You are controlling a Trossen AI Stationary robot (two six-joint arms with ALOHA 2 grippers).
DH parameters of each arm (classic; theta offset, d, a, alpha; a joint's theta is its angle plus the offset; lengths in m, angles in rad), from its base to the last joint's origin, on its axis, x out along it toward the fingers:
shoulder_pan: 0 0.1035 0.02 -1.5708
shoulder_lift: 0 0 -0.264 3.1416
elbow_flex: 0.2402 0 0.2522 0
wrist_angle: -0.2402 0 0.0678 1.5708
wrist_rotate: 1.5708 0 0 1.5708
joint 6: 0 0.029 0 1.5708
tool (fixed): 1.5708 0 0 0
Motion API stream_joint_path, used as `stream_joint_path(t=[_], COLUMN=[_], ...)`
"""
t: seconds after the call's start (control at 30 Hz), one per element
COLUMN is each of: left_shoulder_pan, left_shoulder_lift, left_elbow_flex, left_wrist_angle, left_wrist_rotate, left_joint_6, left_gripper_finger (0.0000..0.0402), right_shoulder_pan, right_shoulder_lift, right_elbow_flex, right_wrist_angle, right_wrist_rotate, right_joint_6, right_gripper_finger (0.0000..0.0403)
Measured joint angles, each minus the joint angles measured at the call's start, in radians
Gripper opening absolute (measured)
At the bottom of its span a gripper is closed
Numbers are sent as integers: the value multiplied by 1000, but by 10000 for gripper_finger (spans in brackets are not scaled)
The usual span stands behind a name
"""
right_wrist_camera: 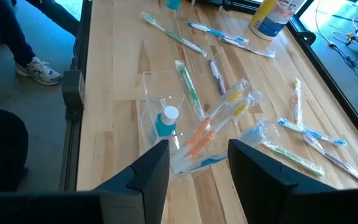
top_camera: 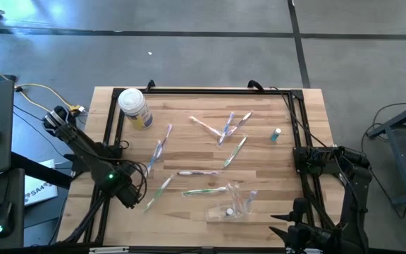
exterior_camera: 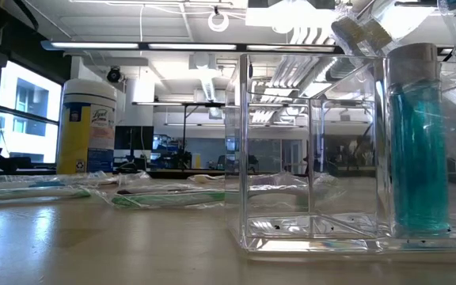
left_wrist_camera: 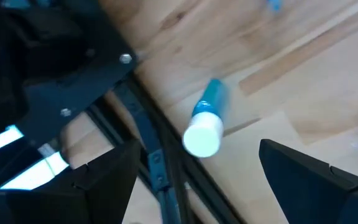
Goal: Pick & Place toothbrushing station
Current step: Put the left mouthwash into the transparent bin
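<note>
Beside the clear holder (top_camera: 232,201), toothbrushes (top_camera: 204,191) lie lengthwise toward our left end effector (top_camera: 138,196), open, nearer; right end effector (right_wrist_camera: 197,163) also open, empty.

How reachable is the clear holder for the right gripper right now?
Likely yes: the right gripper, open, points straight at the clear holder close ahead. Wrapped toothbrushes crowd one side and may get nudged.
</note>
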Motion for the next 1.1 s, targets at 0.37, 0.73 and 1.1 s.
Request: stream_joint_path(t=[0.37, 0.73, 1.1], left_shoulder_pan=[1, 1, 1], left_shoulder_lift=[-32, -31, -31], left_elbow_flex=[-77, -204, -295], left_wrist_angle=[123, 237, 355], left_wrist_rotate=[-15, 5, 66], left_joint_6=[26, -41, -65], left_gripper_finger=[326, 326, 317], right_shoulder_pan=[0, 0, 0], right_shoulder_lift=[0, 0, 0], right_elbow_flex=[0, 0, 0], right_wrist_angle=[0, 0, 0], right_wrist_rotate=[-3, -3, -3], right_joint_6=[1, 1, -1], right_gripper_finger=[158, 157, 158])
